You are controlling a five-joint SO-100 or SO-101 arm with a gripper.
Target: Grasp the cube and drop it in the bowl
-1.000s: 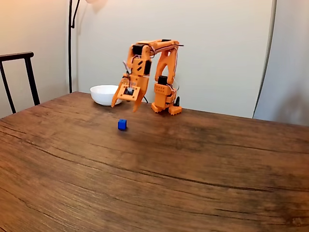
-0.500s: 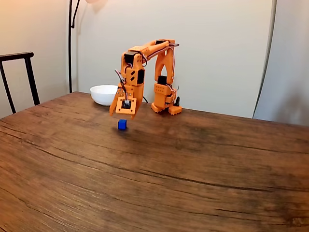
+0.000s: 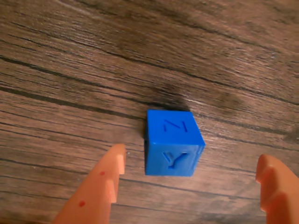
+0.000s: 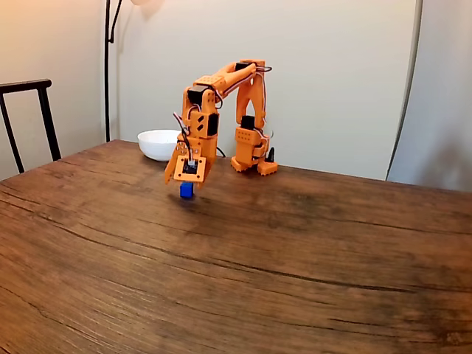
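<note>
The small blue cube point(image 3: 173, 142) rests on the wooden table, with engraved letters on its faces. In the wrist view my orange gripper point(image 3: 192, 156) is open, one fingertip point(image 3: 114, 163) just left of the cube and the other point(image 3: 271, 175) far to its right, neither touching it. From the fixed view the gripper point(image 4: 185, 181) hangs directly over the cube point(image 4: 186, 192), hiding its top. The white bowl point(image 4: 158, 144) stands behind and to the left, near the table's back edge.
The arm's orange base point(image 4: 253, 158) sits at the back of the table, right of the bowl. A dark chair point(image 4: 29, 118) and a lamp pole point(image 4: 108, 66) stand beyond the table's left side. The wooden table point(image 4: 258, 280) stretches wide toward the front.
The arm has reached forward and lowered, bringing the open gripper from above and behind the cube down over it. The cube has not moved.
</note>
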